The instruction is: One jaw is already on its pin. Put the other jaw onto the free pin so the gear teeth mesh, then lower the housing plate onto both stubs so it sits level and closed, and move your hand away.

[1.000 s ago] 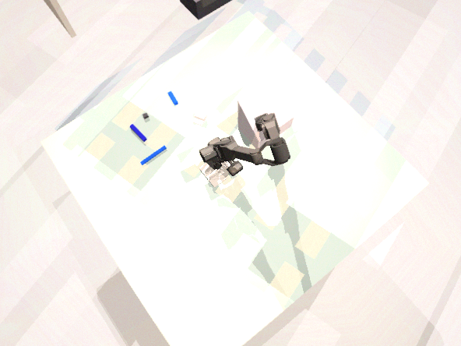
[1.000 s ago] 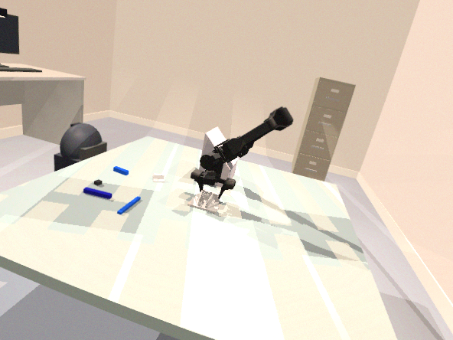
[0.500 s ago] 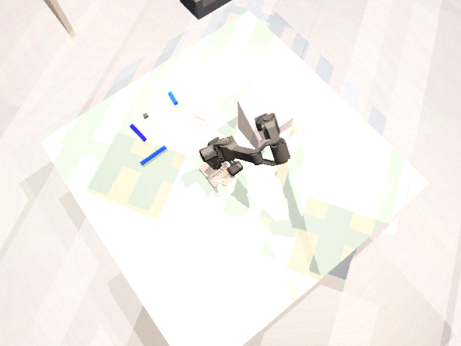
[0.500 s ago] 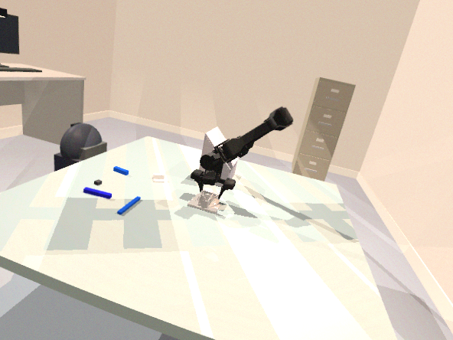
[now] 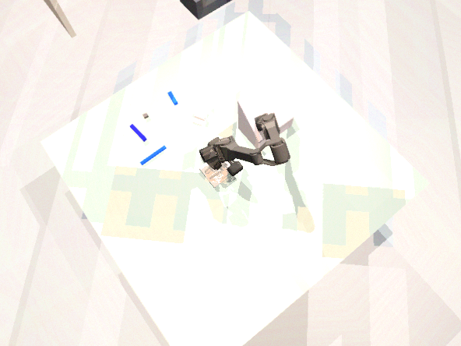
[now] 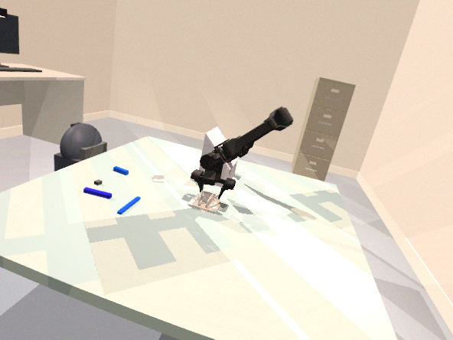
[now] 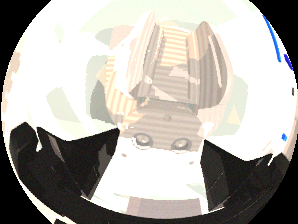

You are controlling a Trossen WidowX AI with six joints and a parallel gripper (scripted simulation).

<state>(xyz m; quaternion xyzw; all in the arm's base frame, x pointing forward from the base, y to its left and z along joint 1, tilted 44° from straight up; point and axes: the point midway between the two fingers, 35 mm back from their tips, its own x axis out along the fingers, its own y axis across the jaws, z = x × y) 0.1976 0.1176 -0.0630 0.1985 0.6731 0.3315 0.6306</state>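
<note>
While wide-spread gripper (image 5: 223,173) (image 6: 210,195) (image 7: 161,172) grips housing plate (image 7: 159,167), table edges (image 5: 307,290) (image 6: 115,312) lie well apart.

No legible text, numbers, brands or signs | filing cabinet (image 6: 324,130) as landmark: pale plates on its drawer fronts, any lettering too small to read | monitor (image 6: 8,34), well apart to the cabinet's left in exterior view: screen dark, nothing readable
</note>
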